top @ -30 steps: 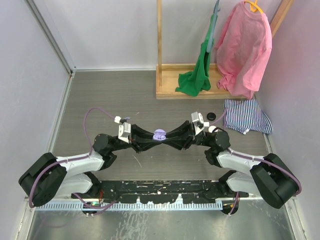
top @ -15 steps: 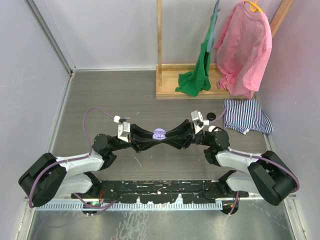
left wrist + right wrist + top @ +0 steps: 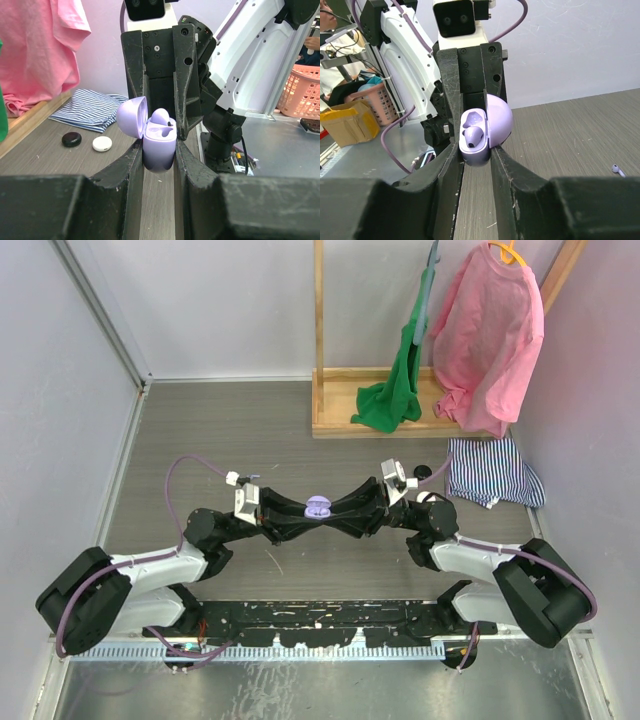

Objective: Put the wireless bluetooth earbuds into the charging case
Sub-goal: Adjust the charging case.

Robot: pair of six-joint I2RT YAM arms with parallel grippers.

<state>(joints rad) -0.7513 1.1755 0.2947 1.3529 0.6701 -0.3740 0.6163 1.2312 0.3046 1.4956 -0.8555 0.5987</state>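
The lilac charging case [image 3: 318,507] hangs open above the table's middle, with my left gripper [image 3: 159,148] shut on its body [image 3: 159,147]. Its lid [image 3: 500,120] is swung back. One lilac earbud [image 3: 472,135] sits in the near socket, also showing in the left wrist view [image 3: 160,116]. The other socket [image 3: 471,119] is empty. My right gripper [image 3: 476,152] faces the left one. Its jaws stand a little apart on either side of the case's end and grip it. A small pale earbud [image 3: 618,170] lies loose on the table to the left.
A black puck [image 3: 71,139] and a white puck [image 3: 102,144] lie on the table near a striped cloth [image 3: 492,472]. A wooden rack [image 3: 380,425] at the back carries a green cloth [image 3: 395,390] and a pink shirt [image 3: 488,335]. Grey walls stand left and right.
My right gripper's jaws have widened slightly and its wrist has hardly moved, leaving the black puck visible in the top view. The left gripper and the case stay put.
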